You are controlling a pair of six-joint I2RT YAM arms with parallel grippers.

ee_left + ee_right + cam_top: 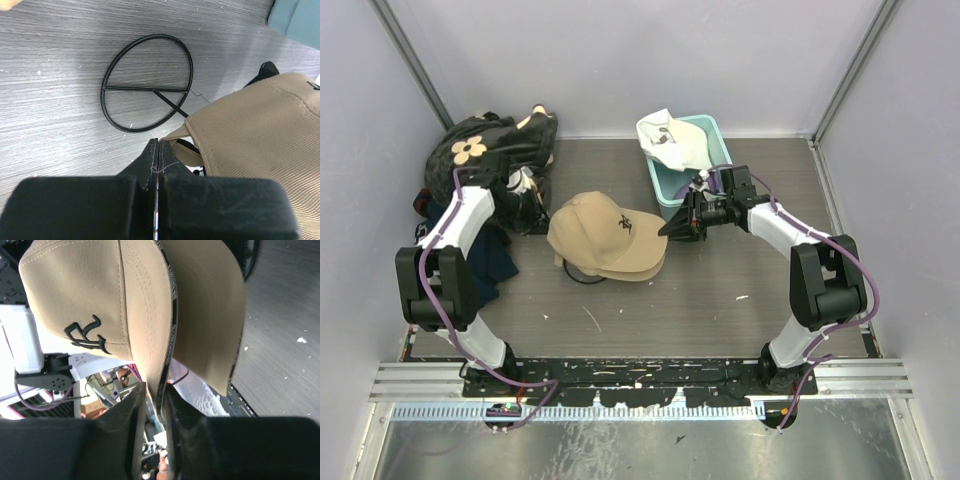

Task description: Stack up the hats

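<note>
A tan hat (605,232) with a black front logo is held up over the middle of the table. My right gripper (671,228) reaches in from the right, and in the right wrist view its jaws (156,390) stand narrowly shut on the brim of the tan hat (90,295). A second tan brim-like layer (210,315) with a dark edge sits just under it. A white hat (672,140) rests in the teal bin (665,188). My left gripper (534,212) is shut on the back edge of the tan hat (260,135), at its left side.
A thin black wire ring (147,82) lies flat on the table by the tan hat's left edge. Black fabric with tan flowers (485,145) is heaped at the back left, above dark navy clothing (498,262). Grey walls close in the table.
</note>
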